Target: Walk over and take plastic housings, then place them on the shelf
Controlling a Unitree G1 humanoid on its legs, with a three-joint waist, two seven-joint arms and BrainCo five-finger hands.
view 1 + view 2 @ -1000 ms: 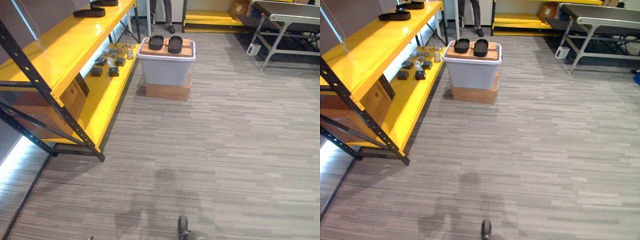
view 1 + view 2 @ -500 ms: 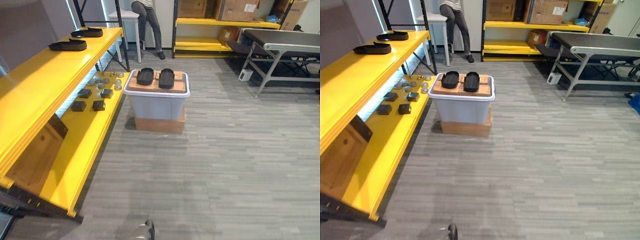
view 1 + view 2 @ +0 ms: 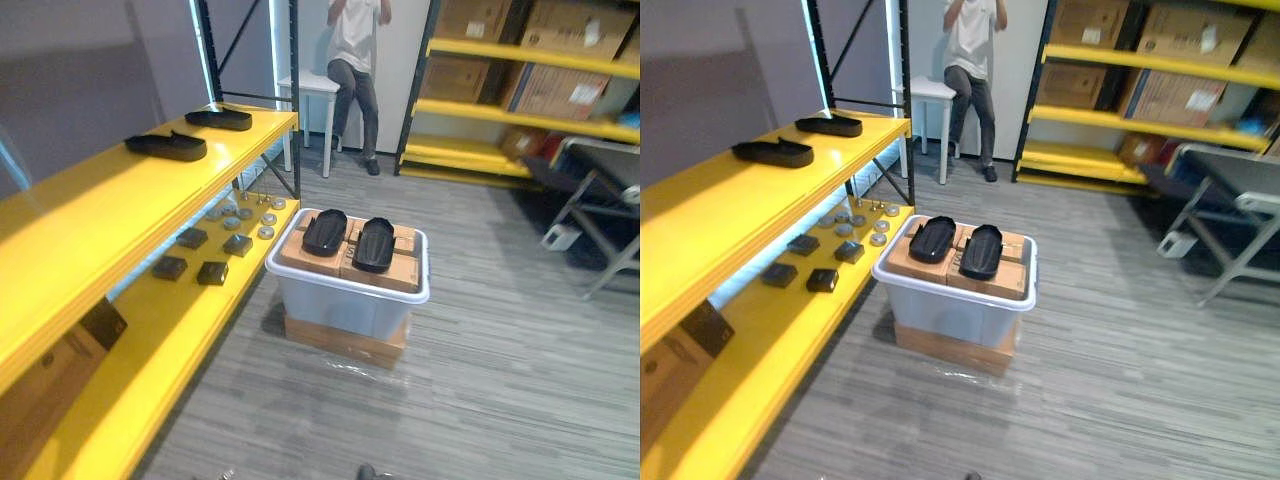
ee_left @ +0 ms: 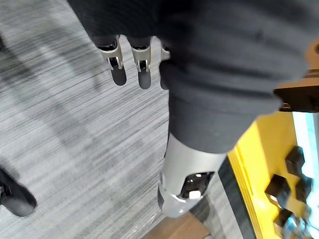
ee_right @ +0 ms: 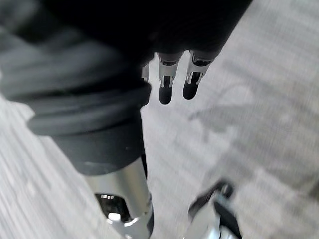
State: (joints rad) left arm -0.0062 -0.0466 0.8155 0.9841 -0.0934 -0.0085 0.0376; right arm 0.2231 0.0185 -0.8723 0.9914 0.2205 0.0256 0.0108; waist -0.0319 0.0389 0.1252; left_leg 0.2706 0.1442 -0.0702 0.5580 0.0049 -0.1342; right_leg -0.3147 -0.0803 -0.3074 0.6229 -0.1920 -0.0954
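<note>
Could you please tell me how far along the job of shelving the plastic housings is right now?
Two black housings already lie on the yellow shelf, top level. Nothing is in hand: the left hand and right hand hang open and empty above the floor. Left to do: two more housings sit on cardboard boxes in the white bin, not yet picked up or shelved.

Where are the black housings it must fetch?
In the left eye view's centre, the black housings lie side by side on cardboard boxes in the grey bin, right of the yellow shelf.
</note>
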